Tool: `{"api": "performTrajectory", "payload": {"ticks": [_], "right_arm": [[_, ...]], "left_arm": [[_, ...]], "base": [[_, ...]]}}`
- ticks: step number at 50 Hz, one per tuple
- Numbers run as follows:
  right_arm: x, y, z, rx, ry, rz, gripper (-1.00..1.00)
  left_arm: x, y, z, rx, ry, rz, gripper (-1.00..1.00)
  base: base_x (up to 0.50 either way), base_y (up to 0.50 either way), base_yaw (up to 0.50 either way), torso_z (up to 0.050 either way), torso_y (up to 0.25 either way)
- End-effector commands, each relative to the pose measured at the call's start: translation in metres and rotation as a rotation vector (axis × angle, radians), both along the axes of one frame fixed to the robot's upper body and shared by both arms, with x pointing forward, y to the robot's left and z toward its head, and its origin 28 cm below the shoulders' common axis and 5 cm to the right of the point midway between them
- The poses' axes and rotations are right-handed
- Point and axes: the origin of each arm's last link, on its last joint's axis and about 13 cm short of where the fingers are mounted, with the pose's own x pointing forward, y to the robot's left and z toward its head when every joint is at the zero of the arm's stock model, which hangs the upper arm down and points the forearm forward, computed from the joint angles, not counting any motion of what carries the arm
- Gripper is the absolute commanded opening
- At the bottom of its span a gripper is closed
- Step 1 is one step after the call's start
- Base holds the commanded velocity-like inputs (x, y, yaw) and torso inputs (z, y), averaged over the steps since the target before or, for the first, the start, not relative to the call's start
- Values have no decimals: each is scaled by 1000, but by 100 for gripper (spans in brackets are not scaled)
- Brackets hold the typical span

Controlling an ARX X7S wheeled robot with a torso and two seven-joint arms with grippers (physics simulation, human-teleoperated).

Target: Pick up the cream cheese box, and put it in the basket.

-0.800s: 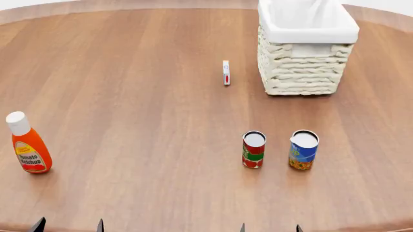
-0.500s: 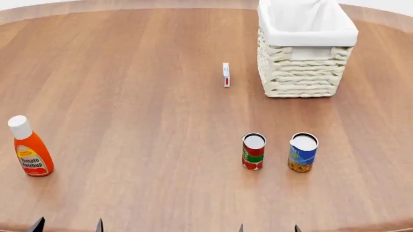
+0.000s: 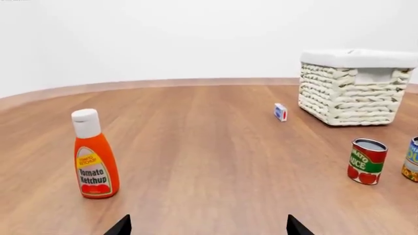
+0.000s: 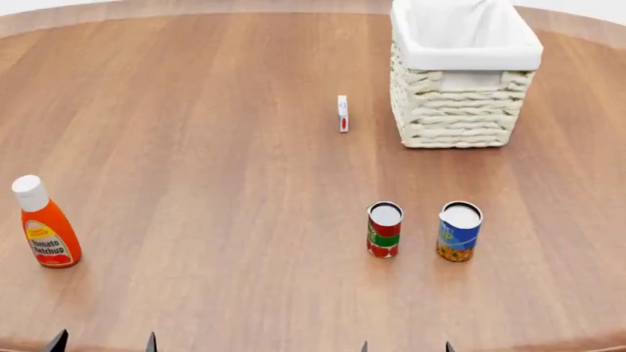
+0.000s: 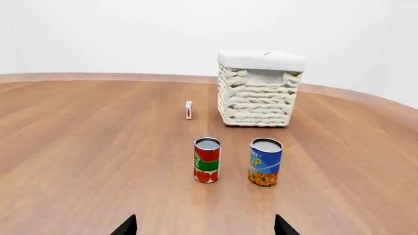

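The cream cheese box is a tiny white box with a red mark, standing on edge on the wooden table just left of the basket. It also shows in the left wrist view and the right wrist view. The basket is tall cream wicker with a white liner. My left gripper and right gripper are open and empty at the table's near edge, far from the box; only their dark fingertips show.
A ketchup bottle stands at the near left. A red can and a blue can stand side by side in front of my right gripper, between it and the basket. The round wooden table fills the view.
The head view shifted slightly at first, so everything sits a little lower in the picture; since half a second ago nothing has visibly moved.
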Motion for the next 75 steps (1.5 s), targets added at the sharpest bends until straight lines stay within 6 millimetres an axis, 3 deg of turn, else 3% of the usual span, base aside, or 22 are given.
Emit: {"api": "performTrajectory", "payload": {"ticks": [1, 75], "right_arm": [[0, 0, 0, -2, -3, 2, 100], [-3, 2, -3, -34, -24, 30, 100]], "left_arm": [[-2, 0, -1, -4, -14, -8, 100], [-1, -1, -2, -9, -6, -22, 100]], "base": [[0, 0, 0, 0, 0], [214, -150, 0, 0, 0]]}}
